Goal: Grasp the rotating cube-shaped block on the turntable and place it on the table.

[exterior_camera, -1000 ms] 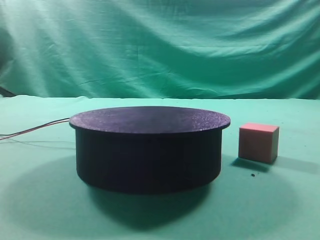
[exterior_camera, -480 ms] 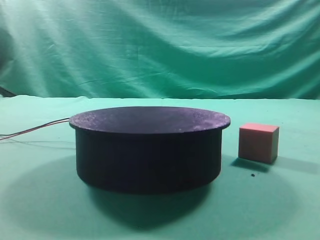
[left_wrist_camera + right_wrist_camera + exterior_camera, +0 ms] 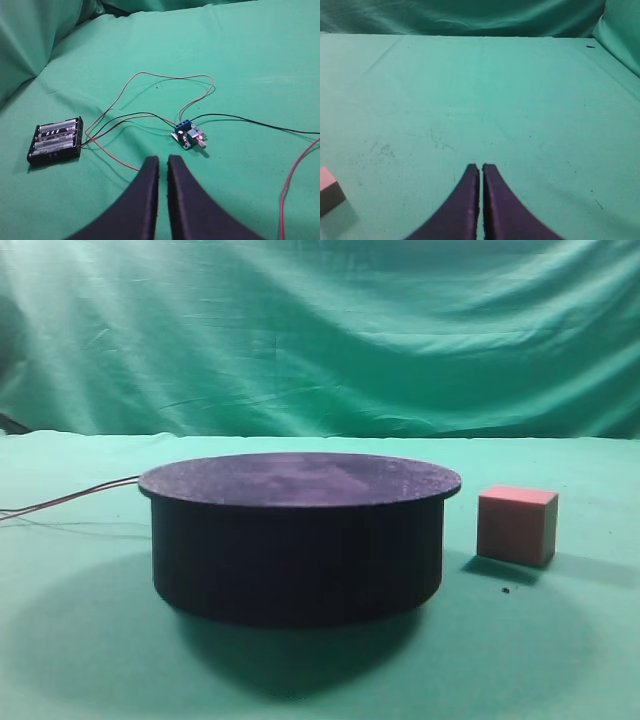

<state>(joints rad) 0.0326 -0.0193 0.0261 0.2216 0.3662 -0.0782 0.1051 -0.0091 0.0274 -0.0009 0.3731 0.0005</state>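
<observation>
The salmon-pink cube-shaped block rests on the green table, just right of the black turntable, whose flat top is bare. A corner of the block also shows at the lower left edge of the right wrist view. My right gripper is shut and empty above bare green cloth, right of the block. My left gripper is shut and empty above the cloth near the wires. Neither gripper shows in the exterior view.
Thin red and black wires lead off the turntable's left side. In the left wrist view they join a small blue circuit board and a black battery holder. Green backdrop hangs behind.
</observation>
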